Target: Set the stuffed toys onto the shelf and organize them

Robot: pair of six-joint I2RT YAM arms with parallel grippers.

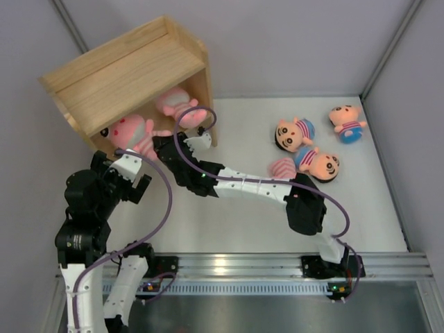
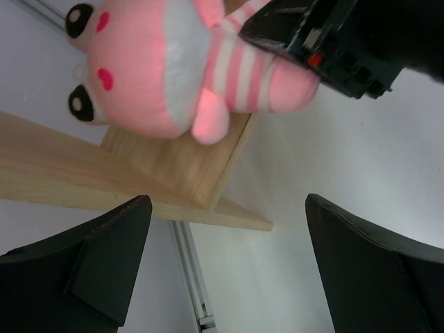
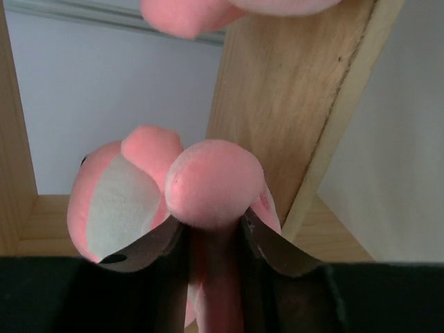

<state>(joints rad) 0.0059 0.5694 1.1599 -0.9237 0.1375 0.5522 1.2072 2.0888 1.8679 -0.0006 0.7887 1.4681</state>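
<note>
The right gripper (image 3: 208, 232) is clamped on a pink striped animal (image 3: 211, 184) by its leg, holding it at the mouth of the shelf (image 1: 132, 69) at ten o'clock, probably to seat it beside the second pink animal (image 1: 177, 104) inside. The left gripper (image 2: 222, 263) hangs nearby, fingers apart and empty. The dolls (image 1: 295, 133) lie at two o'clock.

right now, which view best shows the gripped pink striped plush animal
Left wrist: the pink striped plush animal shows face, belly, stripes. Top external shows it small, partly hidden; right wrist just its clamped limb and the side of its head.
</note>
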